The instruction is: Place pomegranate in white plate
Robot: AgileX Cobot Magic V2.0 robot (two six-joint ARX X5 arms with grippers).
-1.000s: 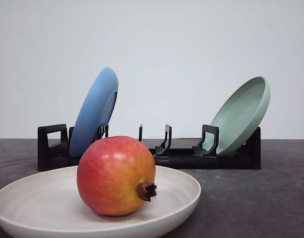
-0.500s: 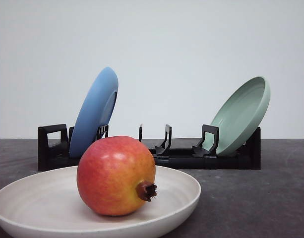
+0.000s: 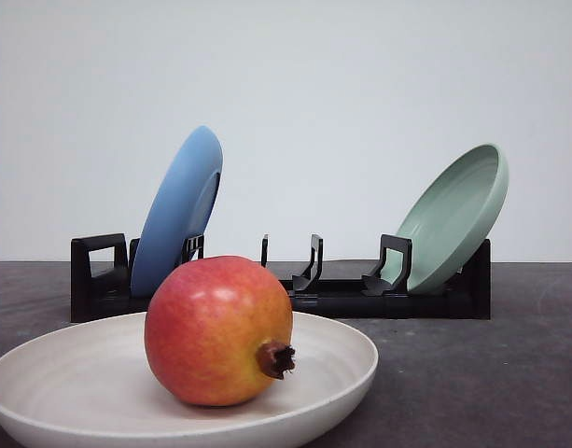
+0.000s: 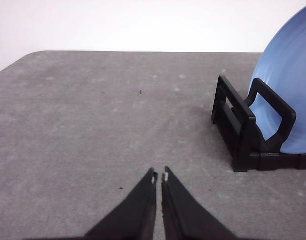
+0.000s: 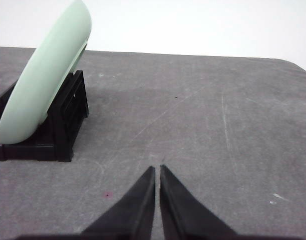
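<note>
The pomegranate (image 3: 218, 330), red with a yellow-orange blush and a dark crown nub pointing right, rests inside the white plate (image 3: 341, 373) at the near left of the front view. My left gripper (image 4: 159, 176) is shut with nothing in it, above bare table beside the rack's left end. My right gripper (image 5: 157, 170) is likewise shut and empty, over bare table to the right of the rack.
Behind the white plate stands a black dish rack (image 3: 341, 294). A blue plate (image 3: 178, 210) leans in its left end, also the blue plate (image 4: 290, 95). A pale green plate (image 3: 453, 217) leans at its right end, also the green plate (image 5: 43, 80). Dark grey table (image 3: 472, 373) surrounds them.
</note>
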